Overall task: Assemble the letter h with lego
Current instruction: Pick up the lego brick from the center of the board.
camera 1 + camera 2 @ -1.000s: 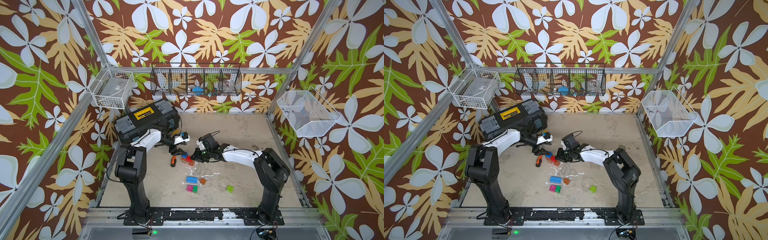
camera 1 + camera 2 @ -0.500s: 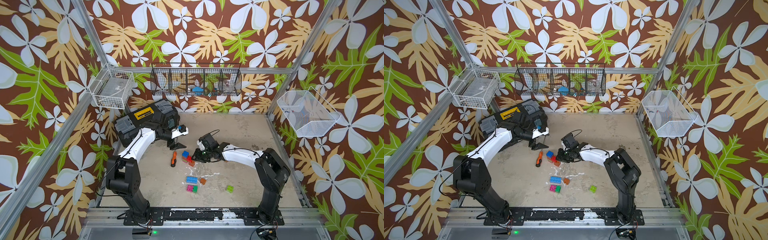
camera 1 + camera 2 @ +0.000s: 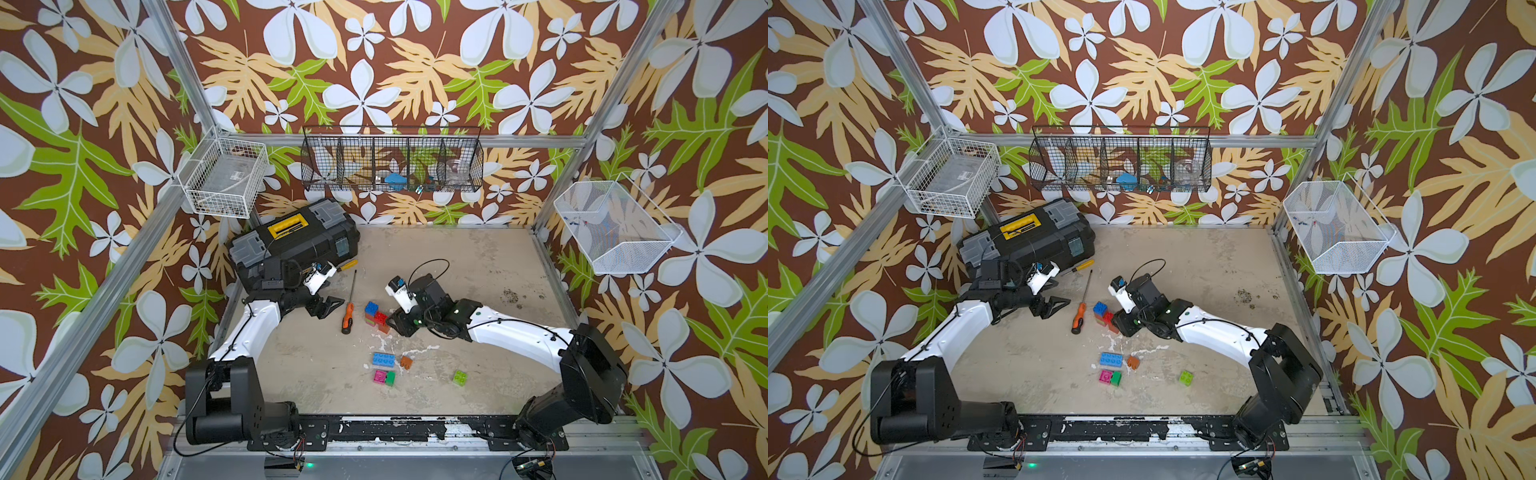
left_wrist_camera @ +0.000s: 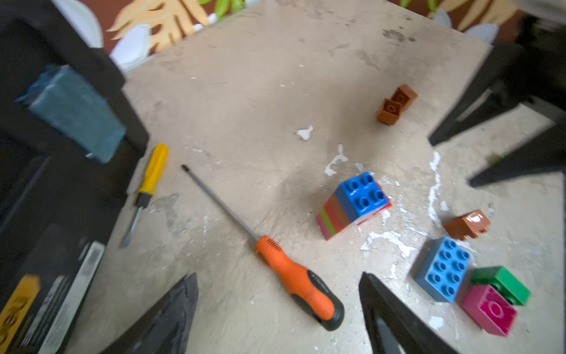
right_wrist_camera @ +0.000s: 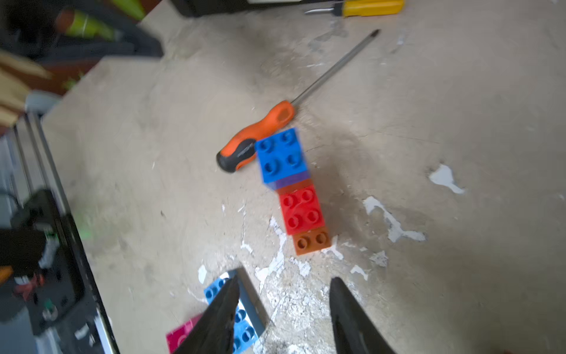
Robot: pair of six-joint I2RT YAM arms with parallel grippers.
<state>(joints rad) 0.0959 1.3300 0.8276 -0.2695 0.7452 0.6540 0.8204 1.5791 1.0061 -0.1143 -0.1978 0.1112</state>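
Left pincer (image 4: 277, 275) released, empty; right pincer (image 5: 285, 277) released too. Letter h (image 5: 300, 211): blue-topped striped column, red brick, orange-brown foot.

Both top views sit high above the near edge and look steeply down toward the far wall (image 3: 374, 83). They take in the whole counter (image 3: 457, 257) and share nearly all of the scene. The left wrist view sits low and close over the counter's left side, looking right and far past the left fingers (image 4: 171, 315). The right wrist view, equally close, looks left past the right fingers (image 5: 220, 318). Both wrist views share the orange-handled screwdriver (image 4: 300, 288) and the stacked lego bricks (image 5: 294, 184).
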